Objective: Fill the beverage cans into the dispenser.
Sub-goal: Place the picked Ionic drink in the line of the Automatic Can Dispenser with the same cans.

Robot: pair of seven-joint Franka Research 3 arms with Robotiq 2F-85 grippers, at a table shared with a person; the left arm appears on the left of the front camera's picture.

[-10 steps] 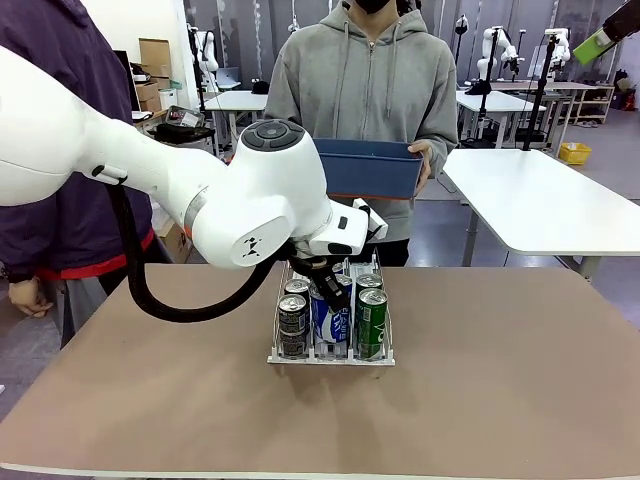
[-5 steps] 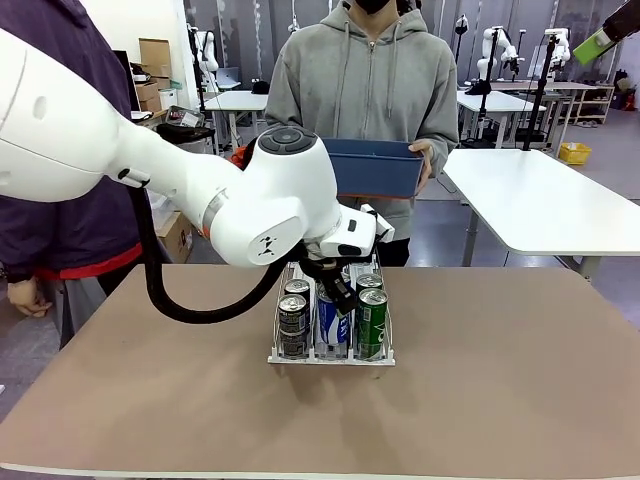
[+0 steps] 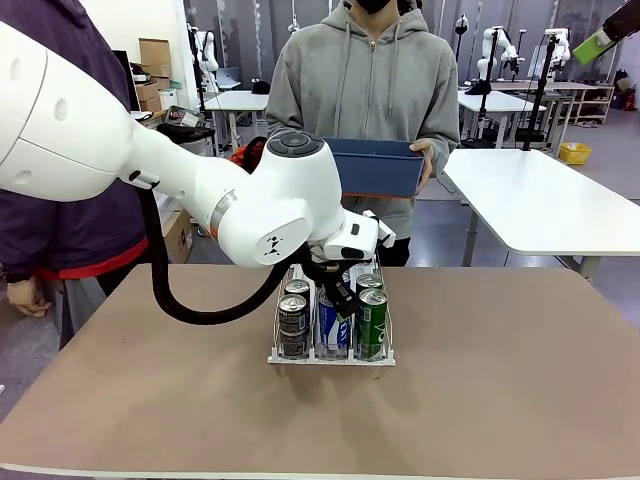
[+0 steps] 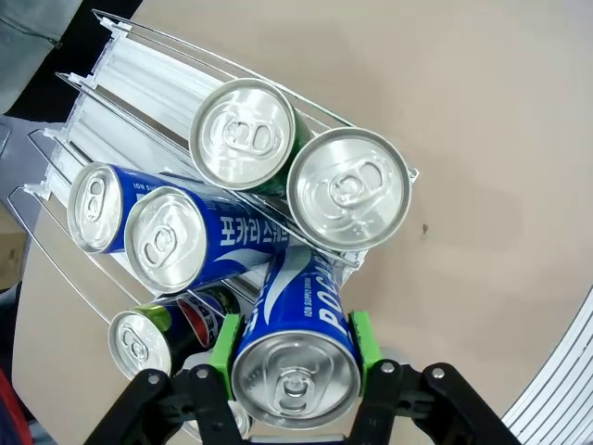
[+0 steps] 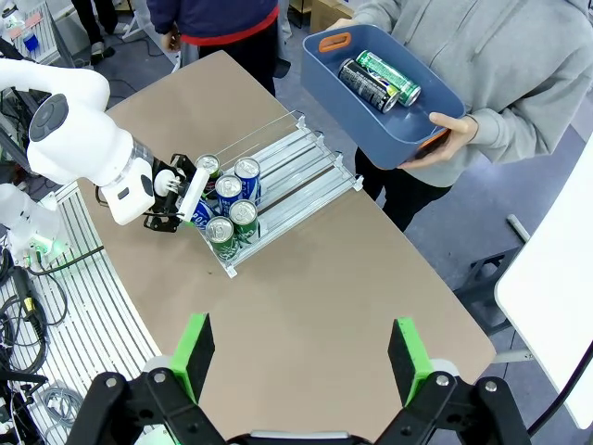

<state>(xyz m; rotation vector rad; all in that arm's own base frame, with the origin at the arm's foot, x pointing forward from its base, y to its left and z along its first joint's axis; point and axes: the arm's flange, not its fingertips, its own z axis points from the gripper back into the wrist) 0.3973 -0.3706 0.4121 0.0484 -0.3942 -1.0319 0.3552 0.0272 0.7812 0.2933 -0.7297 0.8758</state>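
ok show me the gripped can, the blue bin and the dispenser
gripped can (image 4: 295, 378), left wrist view, silver top
blue bin (image 3: 375, 174), front view, front wall
dispenser (image 5: 301, 163), right wrist view, bare lanes

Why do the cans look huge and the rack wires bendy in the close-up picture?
Left wrist view: its wide-angle lens sits close, so the blue-and-white can in the left gripper swells and the wires of the dispenser bow. Front view: wires look straight, light even.
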